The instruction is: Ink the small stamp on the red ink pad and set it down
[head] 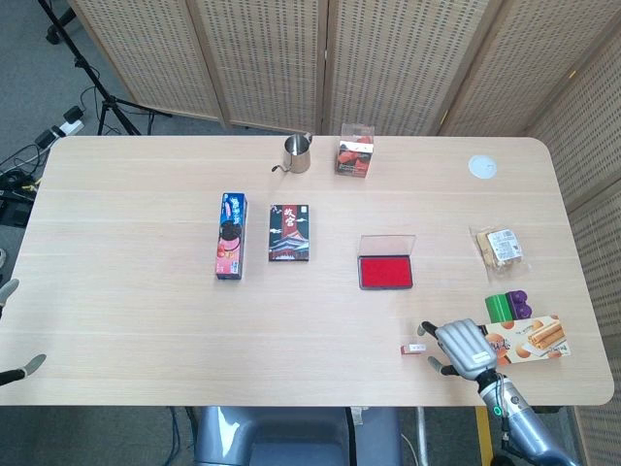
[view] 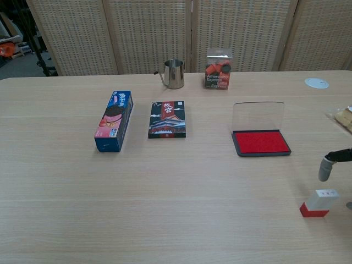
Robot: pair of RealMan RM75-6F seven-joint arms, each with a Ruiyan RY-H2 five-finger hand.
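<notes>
The small stamp [head: 414, 348], white with a red base, stands upright near the table's front edge, below the ink pad. The red ink pad [head: 385, 273] sits with its clear lid raised at the back. My right hand [head: 464, 348] hovers just right of the stamp, fingers apart and holding nothing; I see no contact with the stamp. In the chest view the stamp [view: 319, 202] stands at lower right, in front of the ink pad [view: 261, 143], and one right fingertip [view: 325, 168] hangs just above it. Only the spread fingertips of my left hand [head: 8, 291] show at the left edge.
A snack pack [head: 529, 337] and a green and purple item [head: 507, 307] lie just right of my right hand. A biscuit bag [head: 497, 247], two boxes [head: 230, 249] [head: 289, 233], a steel cup [head: 297, 153] and a clear box [head: 355, 150] stand farther off.
</notes>
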